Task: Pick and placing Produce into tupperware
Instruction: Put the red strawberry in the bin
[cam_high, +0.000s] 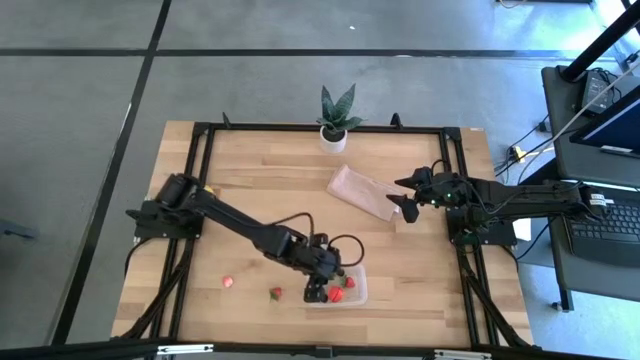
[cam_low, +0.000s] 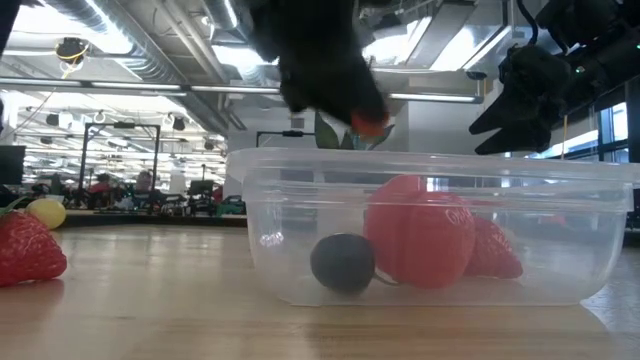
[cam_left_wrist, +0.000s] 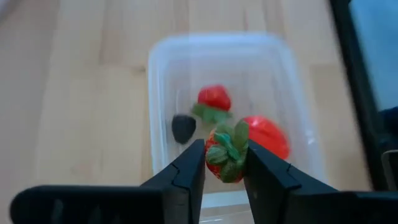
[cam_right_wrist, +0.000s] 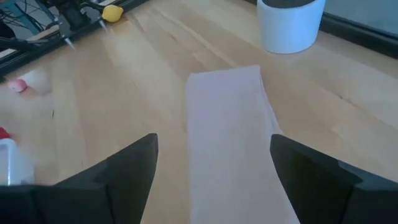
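Note:
My left gripper (cam_left_wrist: 225, 154) hovers over the clear tupperware (cam_high: 352, 290), shut on a red strawberry (cam_left_wrist: 224, 160) with a green top. In the tupperware (cam_low: 560, 230) lie a strawberry (cam_left_wrist: 214, 97), a dark berry (cam_left_wrist: 183, 127) and a larger round red fruit (cam_left_wrist: 268, 137). One more strawberry and a small round pink item lie on the table to the tupperware's left. A small yellow fruit (cam_right_wrist: 112, 12) sits near the left arm's base. My right gripper (cam_right_wrist: 214, 146) is open above the tan sheet (cam_right_wrist: 227, 124), touching nothing. My left gripper pinches the strawberry by its two sides (cam_left_wrist: 214, 168) between its fingers, coming from above and pointing down. The green top (cam_left_wrist: 229, 144) faces the wrist camera. The strawberry (cam_low: 368, 122) is lifted clear, above the rim of the tupperware.
A potted plant in a white pot (cam_high: 334, 135) stands at the table's far edge. The tan sheet (cam_high: 362, 192) lies flat on the far right part of the table. Black frame rails (cam_high: 200, 180) run along the table's sides. Bare wood lies between the sheet and the tupperware.

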